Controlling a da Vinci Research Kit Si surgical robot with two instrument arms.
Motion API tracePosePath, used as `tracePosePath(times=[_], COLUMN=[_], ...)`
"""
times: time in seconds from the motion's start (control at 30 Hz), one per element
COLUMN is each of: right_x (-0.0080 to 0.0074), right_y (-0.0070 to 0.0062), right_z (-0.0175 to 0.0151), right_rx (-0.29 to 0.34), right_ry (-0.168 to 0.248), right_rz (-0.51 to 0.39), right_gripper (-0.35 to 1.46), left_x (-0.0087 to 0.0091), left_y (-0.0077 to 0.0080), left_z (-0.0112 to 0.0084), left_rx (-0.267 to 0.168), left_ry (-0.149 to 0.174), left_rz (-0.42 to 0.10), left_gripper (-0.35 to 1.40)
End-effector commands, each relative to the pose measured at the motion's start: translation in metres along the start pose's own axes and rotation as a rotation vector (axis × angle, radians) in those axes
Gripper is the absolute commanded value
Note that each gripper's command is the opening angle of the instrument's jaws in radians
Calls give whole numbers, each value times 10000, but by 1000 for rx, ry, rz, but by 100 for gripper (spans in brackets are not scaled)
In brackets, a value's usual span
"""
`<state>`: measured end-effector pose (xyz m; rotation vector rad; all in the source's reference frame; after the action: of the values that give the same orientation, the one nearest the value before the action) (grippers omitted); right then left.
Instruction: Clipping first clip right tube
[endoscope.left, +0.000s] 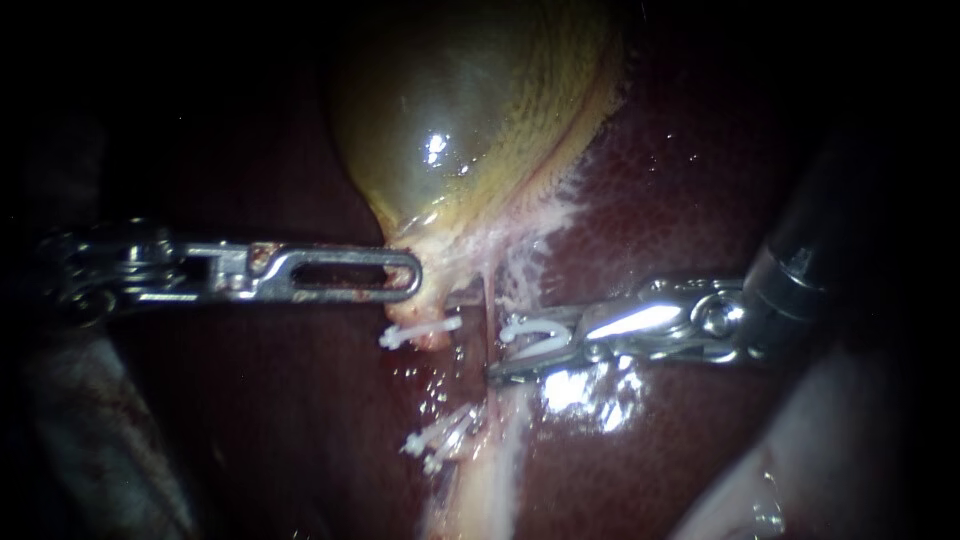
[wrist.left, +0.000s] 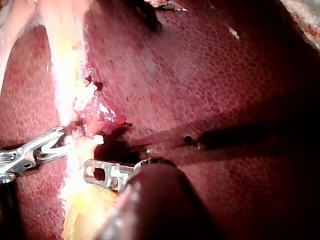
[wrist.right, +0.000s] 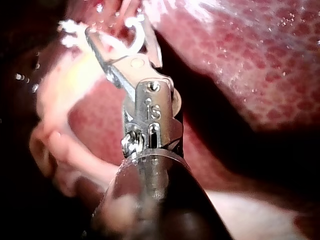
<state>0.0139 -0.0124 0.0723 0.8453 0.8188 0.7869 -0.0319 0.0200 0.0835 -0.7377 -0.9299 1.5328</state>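
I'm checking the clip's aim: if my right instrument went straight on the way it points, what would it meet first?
Probably the thin right tube, just ahead of the white clip that the right instrument carries; depth is unclear.

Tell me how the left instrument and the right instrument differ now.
The left instrument has slotted jaws shut on the neck of the gallbladder; the right instrument holds an open white clip in its jaws by a tube. The left instrument lies level; the right instrument slants down toward its tip. Both are shiny metal.
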Motion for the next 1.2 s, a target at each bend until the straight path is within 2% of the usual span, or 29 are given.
tracePosePath(times=[0.03, 0.27, 0.53, 0.87, 1.2], right_x=[1, 6, 3, 0, -5], right_y=[-2, -5, -4, -10, -16], right_z=[2, 21, 42, 43, 46], right_rx=[3, 29, 46, 61, 110], right_ry=[-1, -13, -22, -32, -61], right_rz=[1, 2, 12, 45, 59], right_gripper=[57, 55, 55, 53, 40], left_x=[0, 0, 0, 1, 2], left_y=[0, 0, 0, -1, -4], left_z=[0, 0, 0, 0, 1], left_rx=[0, 0, 0, 0, -1], left_ry=[0, 0, 0, 0, -1], left_rz=[0, 0, 0, 1, 2], left_gripper=[-35, -35, -35, -35, -35])
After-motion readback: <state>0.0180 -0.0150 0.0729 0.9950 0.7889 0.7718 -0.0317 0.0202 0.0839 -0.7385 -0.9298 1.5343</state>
